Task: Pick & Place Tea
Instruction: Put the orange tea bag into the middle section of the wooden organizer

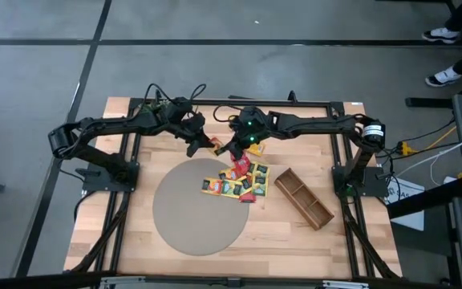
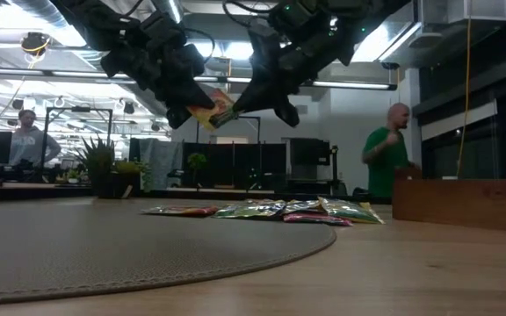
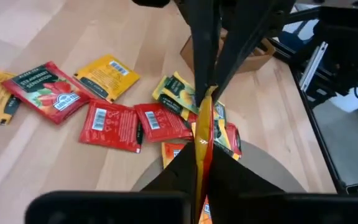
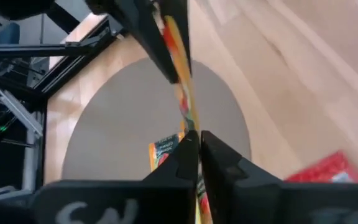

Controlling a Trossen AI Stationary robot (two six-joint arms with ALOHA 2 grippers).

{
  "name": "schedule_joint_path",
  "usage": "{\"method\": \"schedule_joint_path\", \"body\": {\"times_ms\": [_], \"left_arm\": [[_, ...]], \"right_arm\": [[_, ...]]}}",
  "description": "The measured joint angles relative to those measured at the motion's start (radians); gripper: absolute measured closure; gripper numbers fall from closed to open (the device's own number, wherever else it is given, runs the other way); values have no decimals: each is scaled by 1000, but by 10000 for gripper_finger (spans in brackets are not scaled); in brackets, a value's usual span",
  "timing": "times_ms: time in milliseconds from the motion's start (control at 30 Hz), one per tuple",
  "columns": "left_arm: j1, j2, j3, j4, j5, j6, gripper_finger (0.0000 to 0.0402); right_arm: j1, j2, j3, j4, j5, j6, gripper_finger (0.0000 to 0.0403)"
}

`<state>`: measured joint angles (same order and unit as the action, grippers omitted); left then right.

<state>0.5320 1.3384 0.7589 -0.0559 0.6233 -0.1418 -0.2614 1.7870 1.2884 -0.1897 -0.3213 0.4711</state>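
One yellow-and-red tea sachet (image 2: pixel 211 107) hangs in the air between my two grippers, above the far edge of the round grey mat (image 1: pixel 199 213). My left gripper (image 1: pixel 197 144) is shut on one end of it. My right gripper (image 1: pixel 233 148) meets its other end, fingers almost together. Several more red, yellow and green tea sachets (image 1: pixel 235 181) lie flat in a loose pile on the mat's right part and on the wood beside it. My left gripper pinches one end of the sachet (image 3: pixel 202 155) between its two fingers, which come slanting down from the table's left. The sachet stands on edge, lifted clear of the table. My right gripper has the sachet's opposite end (image 4: pixel 188 127) between its fingertips, coming slanting down from the table's right. A thin slit shows between the fingers, with the sachet's edge in it. The sachet spans the short gap between the two grippers, clear of the pile below.
A long brown wooden divided tray (image 1: pixel 303 197) lies slantwise right of the pile. A potted plant (image 2: pixel 104 167) stands beyond the table's far left. A person in green (image 2: pixel 385 158) stands in the room behind.
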Motion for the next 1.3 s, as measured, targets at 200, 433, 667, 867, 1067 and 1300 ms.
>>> {"method": "schedule_joint_path", "body": {"times_ms": [200,433,667,867,1067,1300], "left_arm": [[72,-73,0,-8,34,-39,392],[136,-207,-80,290,26,-229,392],[81,-176,-229,1007,-286,-623,392],[15,-105,-192,1159,-417,-736,392],[-50,-40,-111,1161,-420,-694,391],[-58,-5,-62,1150,-422,-666,390]], "right_arm": [[7,-67,-23,-141,58,3,352],[42,-291,-290,212,196,147,318],[44,-341,-512,873,305,309,296],[43,-329,-451,932,387,206,296],[25,-330,-353,855,403,119,295],[15,-330,-306,775,374,91,296]]}}
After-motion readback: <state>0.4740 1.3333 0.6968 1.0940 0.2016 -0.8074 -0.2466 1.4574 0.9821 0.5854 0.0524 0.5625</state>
